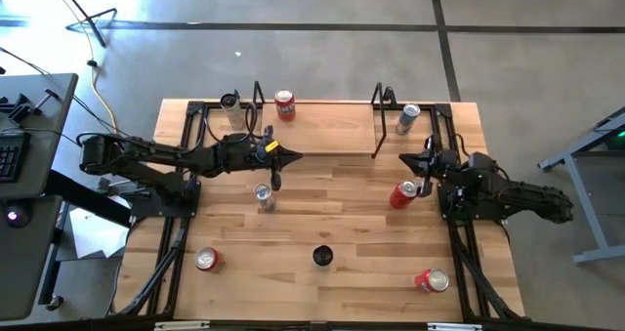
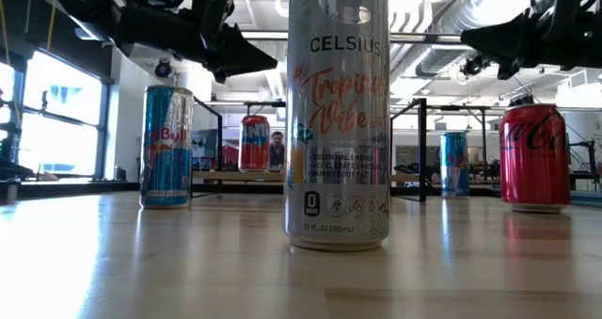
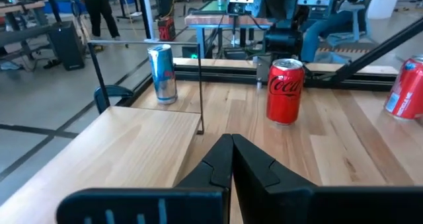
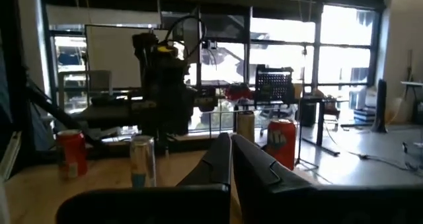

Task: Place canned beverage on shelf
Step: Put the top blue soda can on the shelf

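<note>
The shelf [image 1: 327,126] is a pale plank between two black rod frames at the table's far edge. It also shows in the left wrist view [image 3: 132,141]. A red can [image 1: 284,104] stands upright near its left end. My left gripper [image 1: 290,157] hovers shut just in front of the shelf, holding nothing, its fingers [image 3: 231,159] pointing toward the table's right. A slim silver-blue can [image 1: 264,196] stands on the table near it. My right gripper [image 1: 418,161] is shut and empty at the right, above a red cola can [image 1: 402,194].
A silver can [image 1: 229,103] stands left of the shelf and a blue can [image 1: 408,116] right of it. Near the front edge are a red can [image 1: 207,261], a tall Celsius can [image 2: 337,112] and another red can [image 1: 431,280]. Bare wood lies mid-table.
</note>
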`<act>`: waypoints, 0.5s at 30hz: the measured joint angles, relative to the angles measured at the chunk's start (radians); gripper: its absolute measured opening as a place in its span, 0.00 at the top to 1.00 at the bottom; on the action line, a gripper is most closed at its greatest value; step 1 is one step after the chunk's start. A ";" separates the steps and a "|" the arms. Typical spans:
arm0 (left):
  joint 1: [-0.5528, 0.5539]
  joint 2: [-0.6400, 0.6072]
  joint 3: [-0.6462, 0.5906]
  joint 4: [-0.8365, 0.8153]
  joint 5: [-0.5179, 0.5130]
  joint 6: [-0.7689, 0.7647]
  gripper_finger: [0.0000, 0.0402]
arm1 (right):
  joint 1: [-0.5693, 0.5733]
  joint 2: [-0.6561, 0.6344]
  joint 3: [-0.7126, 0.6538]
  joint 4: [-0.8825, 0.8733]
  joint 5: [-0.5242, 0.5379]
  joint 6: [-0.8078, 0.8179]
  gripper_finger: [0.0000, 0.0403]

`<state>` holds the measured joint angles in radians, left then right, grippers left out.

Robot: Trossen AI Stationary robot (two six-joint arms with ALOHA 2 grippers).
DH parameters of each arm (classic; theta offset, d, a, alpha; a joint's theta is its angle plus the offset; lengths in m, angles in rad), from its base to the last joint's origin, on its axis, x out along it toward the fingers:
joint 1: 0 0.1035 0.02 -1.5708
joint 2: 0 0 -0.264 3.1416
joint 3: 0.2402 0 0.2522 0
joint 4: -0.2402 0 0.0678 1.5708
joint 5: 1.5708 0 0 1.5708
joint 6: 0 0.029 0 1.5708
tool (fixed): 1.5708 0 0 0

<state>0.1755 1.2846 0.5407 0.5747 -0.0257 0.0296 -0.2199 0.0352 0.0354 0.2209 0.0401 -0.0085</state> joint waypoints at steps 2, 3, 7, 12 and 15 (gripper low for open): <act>-0.004 0.000 0.000 0.005 0.000 0.001 1.00 | 0.000 0.027 0.001 -0.009 0.033 0.036 1.00; -0.006 0.000 0.000 0.014 0.000 0.003 1.00 | 0.000 0.040 0.001 -0.020 0.035 0.051 0.99; -0.007 0.000 0.000 0.037 0.000 0.005 1.00 | 0.020 0.099 0.001 -0.060 0.026 0.102 0.93; -0.005 0.000 0.000 0.034 0.000 0.016 1.00 | 0.078 0.157 0.003 -0.091 0.026 0.104 0.77; -0.005 0.000 0.000 0.030 0.000 0.033 1.00 | 0.102 0.174 0.045 -0.149 0.087 0.079 0.68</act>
<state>0.1703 1.2846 0.5411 0.6049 -0.0257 0.0627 -0.1177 0.2088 0.0807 0.0721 0.1268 0.0704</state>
